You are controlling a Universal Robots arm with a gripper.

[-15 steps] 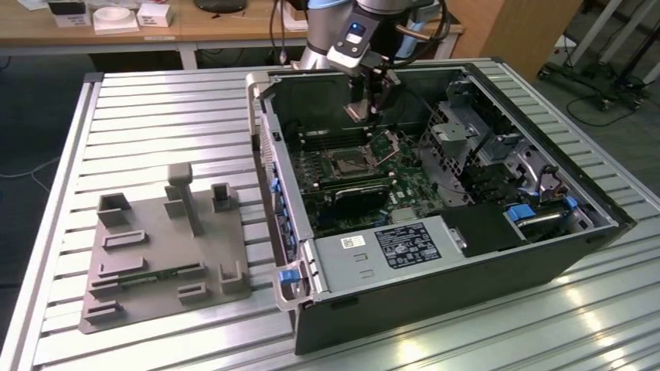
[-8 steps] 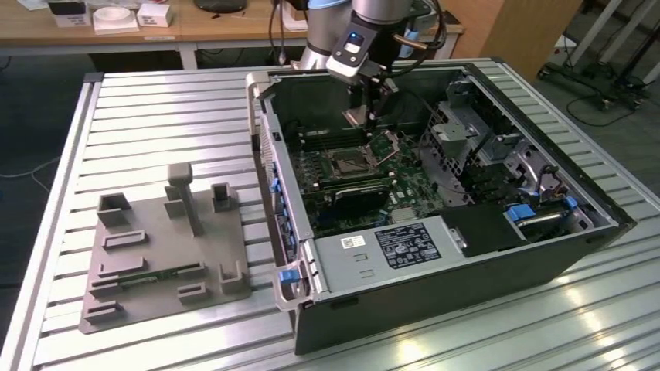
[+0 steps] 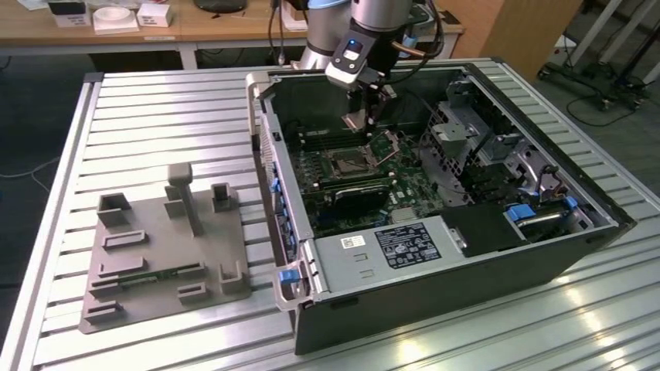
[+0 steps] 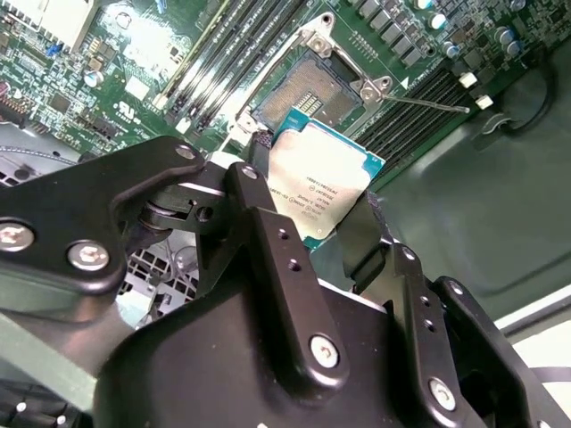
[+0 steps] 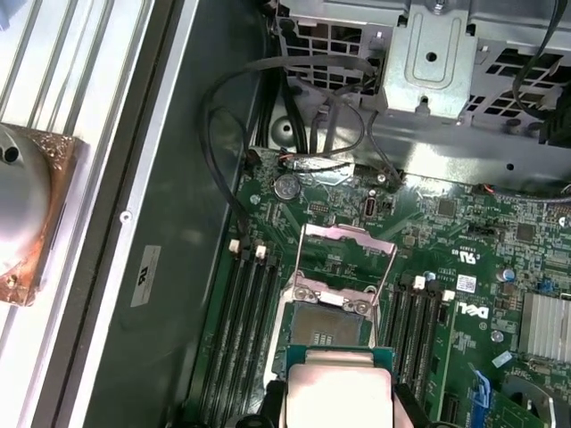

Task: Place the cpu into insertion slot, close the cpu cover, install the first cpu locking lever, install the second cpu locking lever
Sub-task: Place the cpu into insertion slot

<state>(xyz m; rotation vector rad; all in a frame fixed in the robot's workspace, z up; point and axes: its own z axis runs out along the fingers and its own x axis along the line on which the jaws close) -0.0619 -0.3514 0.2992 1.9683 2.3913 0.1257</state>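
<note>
Your gripper (image 4: 312, 214) is clenched on the cpu (image 4: 326, 183), pinching it by two opposite edges, and the chip hangs above the board, not yet seated. In the first wrist view the insertion slot (image 5: 326, 325) lies bare just past the chip's edge (the cpu cover (image 5: 348, 254) stands swung up beyond it). The chip's sides look roughly square to the socket's rim.

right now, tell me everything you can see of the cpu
The cpu is a small flat square chip: a silvery metal top bearing fine print, on a thin green board that shows as a rim. The gripper is shut on it, dark fingers pinching two opposite edges. It hangs inside the open computer case, near the insertion slot, whose dark pin field lies bare, so it is not seated. Nothing else touches it.
</note>
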